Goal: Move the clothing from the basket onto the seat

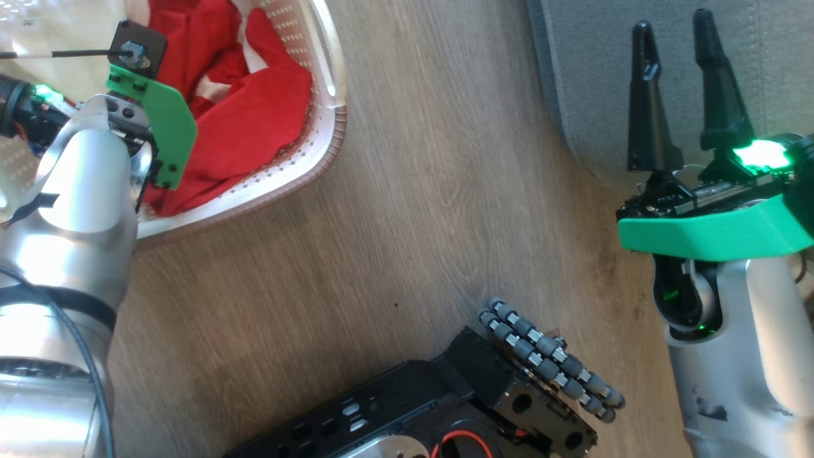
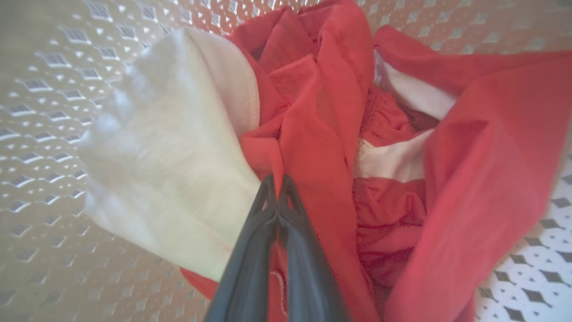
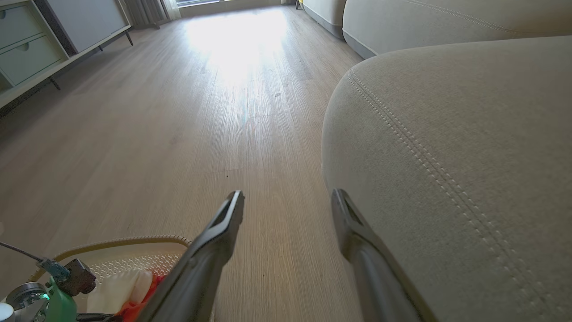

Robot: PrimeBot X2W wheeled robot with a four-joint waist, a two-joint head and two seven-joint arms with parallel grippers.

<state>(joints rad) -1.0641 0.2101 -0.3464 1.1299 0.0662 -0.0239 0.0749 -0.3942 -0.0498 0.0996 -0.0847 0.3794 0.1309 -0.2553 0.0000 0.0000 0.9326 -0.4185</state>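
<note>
Left gripper (image 2: 278, 182) pressed together in clothing (image 2: 321, 134); cloth between tips unclear. Right gripper (image 1: 673, 24) spread, empty, near seat (image 1: 591, 76). Basket (image 1: 332, 127) cropped top-left.

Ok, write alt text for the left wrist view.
The left tool, fingers pressed together, is closed on a fold of the red and white clothing. The clothing lies heaped in the cream perforated basket, whose wall shows on both sides.

Home, prob. living rm: wood-look plank floor (image 3: 178, 134), grey fabric sofa seat (image 3: 447, 156) w/ stitched edge, low cabinet (image 3: 27, 49) w/ drawers on thin legs, curtains (image 3: 143, 11) at far end, basket (image 1: 331, 127) of clothes (image 1: 254, 127) on floor.
</note>
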